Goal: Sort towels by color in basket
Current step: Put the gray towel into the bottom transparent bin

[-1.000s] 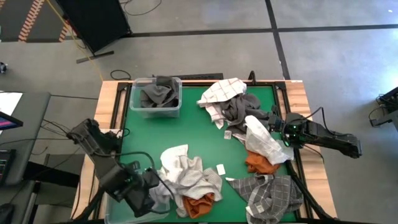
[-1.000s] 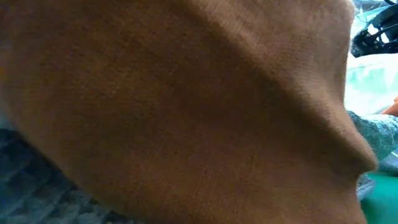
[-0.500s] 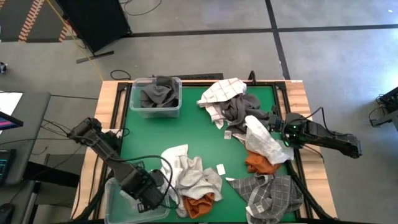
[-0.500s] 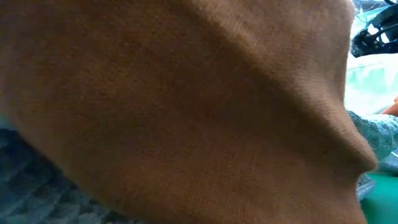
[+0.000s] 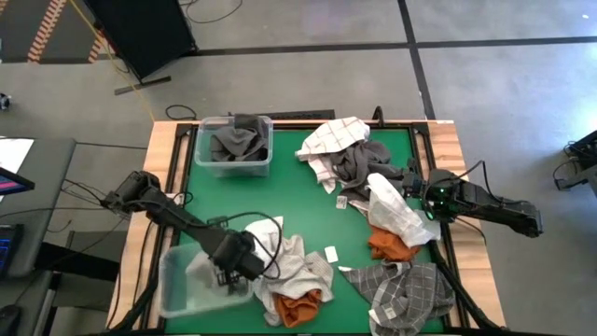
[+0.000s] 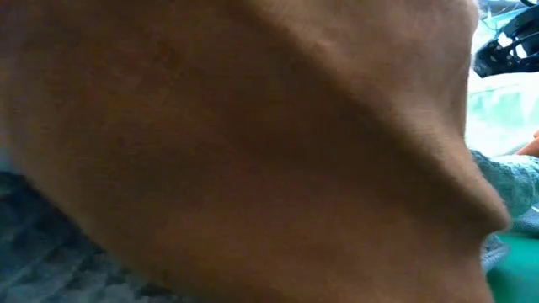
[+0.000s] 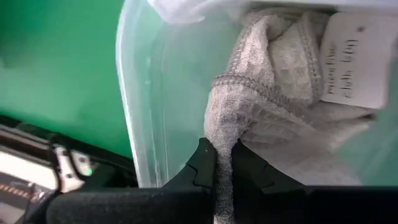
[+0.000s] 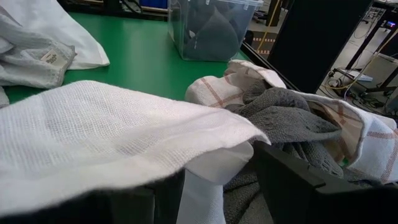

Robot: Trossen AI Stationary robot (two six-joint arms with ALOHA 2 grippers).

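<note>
I see my left gripper (image 7: 224, 163) pinching a fold of a light grey towel (image 7: 273, 118). The towel looks soft and bumpy, like a waffle, with a stitched edge and a white tag with writing on it (image 7: 356, 61). The fold sits squeezed between the two dark fingers (image 7: 202, 165). The towel hangs inside a clear plastic bin (image 5: 187, 278) with smooth, see-through walls, at the table's near left corner. From above, the left gripper (image 5: 238, 259) is at the bin's right edge, just beside a heap of pale towels (image 5: 291, 263) with a rust orange towel (image 5: 300, 306) tucked under it.

The table (image 5: 317, 207) has a flat green top with a wooden frame. A second clear bin (image 5: 233, 145) at the far left holds a crumpled dark grey towel (image 5: 238, 142).

My right gripper (image 5: 422, 201) is at the table's right side. A white towel (image 8: 106, 134) with a fine woven grid lies draped over it, and its fingers are part open. Beside it lie a dark grey towel (image 8: 280, 121) and a white towel with thin brown lines (image 8: 214, 90). Near the front right lies a grey-and-white checked towel (image 5: 406, 294), with another rust orange towel (image 5: 387, 245) just behind it.

In the low view, brown cloth (image 6: 236, 143) covers nearly everything.
</note>
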